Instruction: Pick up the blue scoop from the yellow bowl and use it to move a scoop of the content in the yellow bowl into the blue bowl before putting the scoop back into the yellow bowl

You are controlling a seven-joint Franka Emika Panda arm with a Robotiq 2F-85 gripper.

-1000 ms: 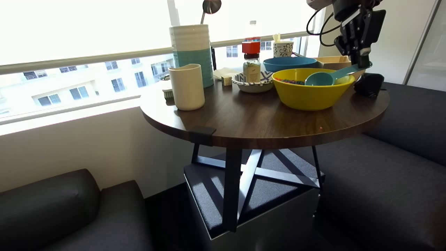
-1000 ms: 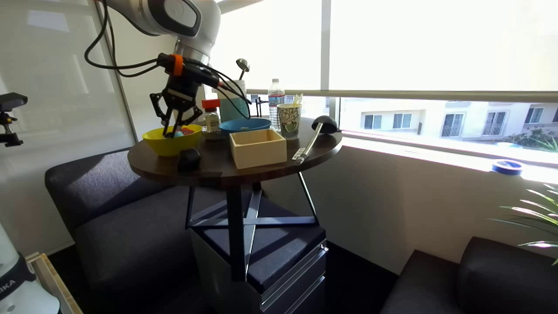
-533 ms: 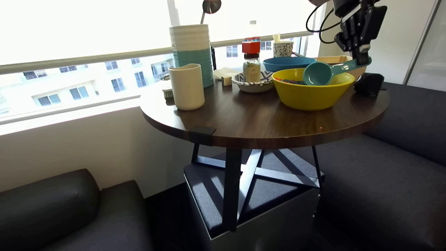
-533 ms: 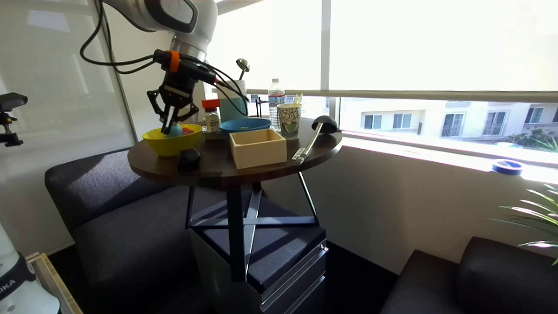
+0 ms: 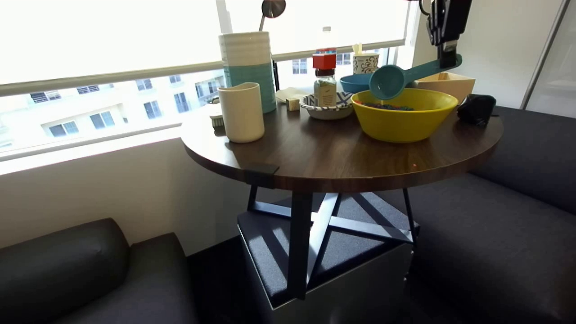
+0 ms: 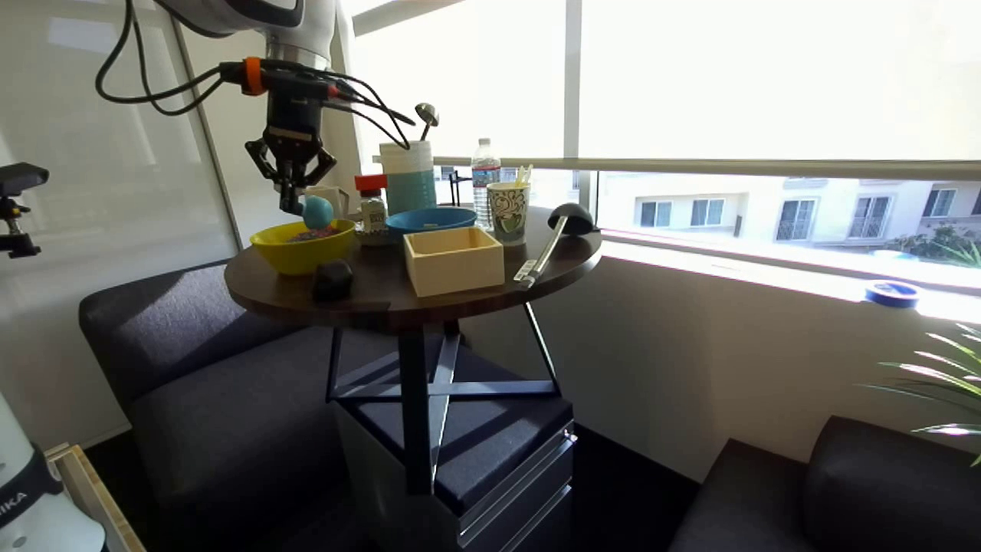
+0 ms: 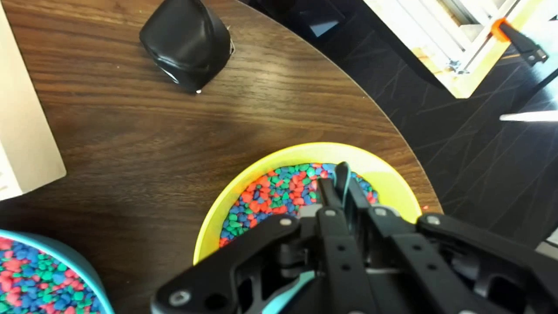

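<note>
While the pincer [image 5: 448, 62] grips the scoop [image 5: 413, 74] by the handle [image 5: 426, 69] above the yellow bowl [image 5: 402, 123], the blue bowl [image 5: 353, 84] lies far and left of the pincer in an exterior view. The scoop's long axis slopes down leftward there, cup [image 5: 387, 82] end lowest; the next move probably calls for a carry far across the desk [image 5: 310, 150]. The cup seems tipped nearward; its load I cannot tell.

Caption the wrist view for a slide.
Pincer gripping the blue scoop above the yellow bowl of red, green and blue pebbles; blue bowl cropped at lower left.
</note>
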